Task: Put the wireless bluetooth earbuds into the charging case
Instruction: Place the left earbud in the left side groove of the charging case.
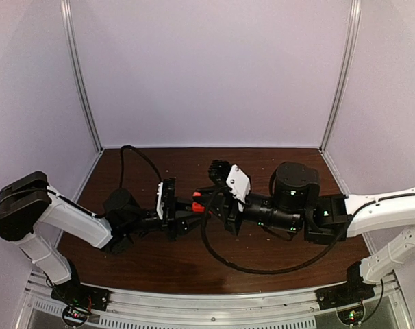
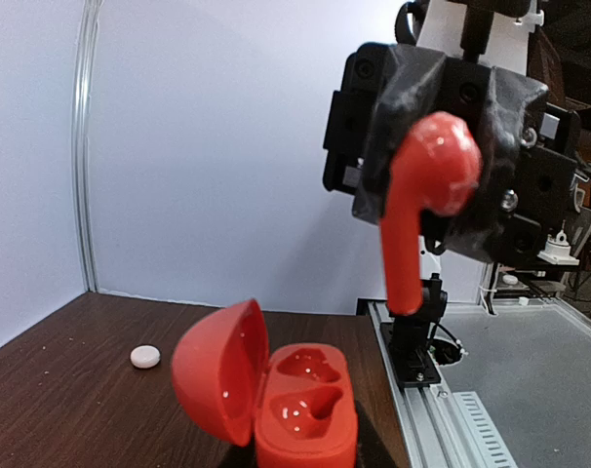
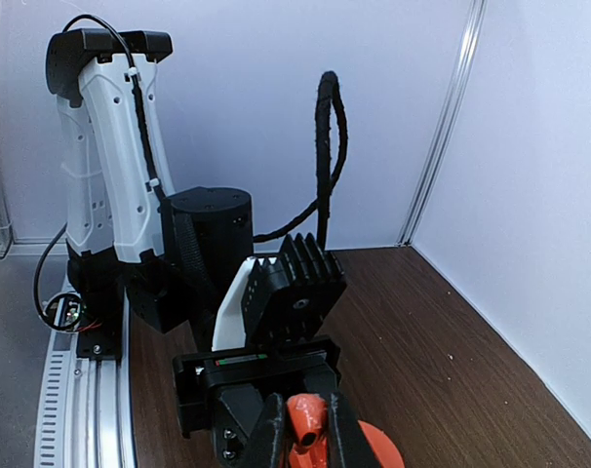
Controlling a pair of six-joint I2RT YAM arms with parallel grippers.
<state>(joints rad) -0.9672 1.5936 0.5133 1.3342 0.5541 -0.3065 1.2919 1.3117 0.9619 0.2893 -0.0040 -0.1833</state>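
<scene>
The task is sitting at an early stage. The red-orange charging case (image 2: 300,405) is standing open low in the left wrist view with its lid tipped to the left. Both moulded wells are showing empty, so no earbud is seated yet. The right hand (image 3: 305,437) is pinching a red-orange earbud (image 2: 405,234) between its closed fingers, holding it in the air above and right of the case, clear of it, stem pointing down. Judging from this, lowering that bud into a well is what is left, along with a second bud, which is not appearing in any view.

Only the left wrist view is giving the empty wells and a small white round object (image 2: 145,357) lying on the worktop (image 2: 42,390), left of the case. The right wrist view is showing the fingers clamping the bud from behind. The overhead view is placing both hands tip to tip at mid-worktop. The left hand (image 1: 174,214) is gripping the case.
</scene>
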